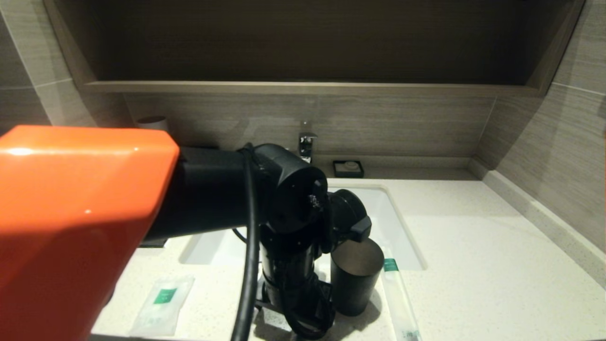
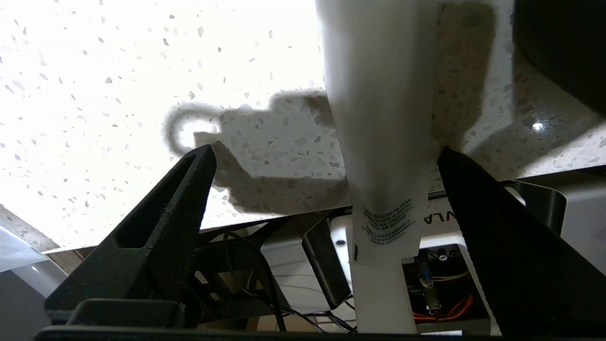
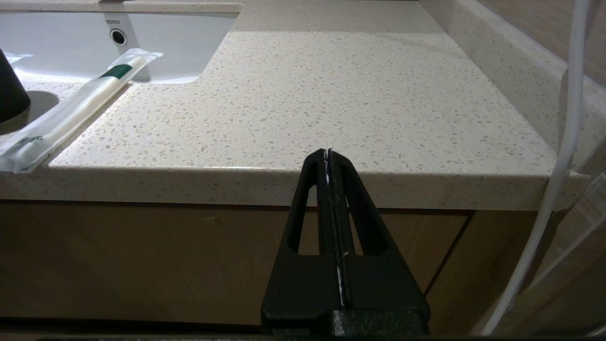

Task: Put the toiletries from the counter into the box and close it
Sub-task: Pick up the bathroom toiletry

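Reading "TOTO" on sink basin point(image 3: 142, 42) wall beside overflow hole. Long sachet point(image 3: 71, 111) with green label lies across counter point(image 3: 331, 104) front edge, one end over basin. Another long sachet point(image 2: 378, 118) lies between spread fingers of left gripper point(image 2: 326, 156) — untouched, small green print unreadable. Shorter flat sachet point(image 1: 163, 303) on counter at left. Dark cup point(image 1: 355, 279) stands just beside left arm, blocking view. Right gripper point(image 3: 327, 156) pressed together below counter edge — empty. Box hidden.

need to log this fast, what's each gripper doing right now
Left gripper: open, fingers either side of a long white sachet at the counter edge, not closed on it.
Right gripper: closed, holding nothing, parked off the counter's front edge.
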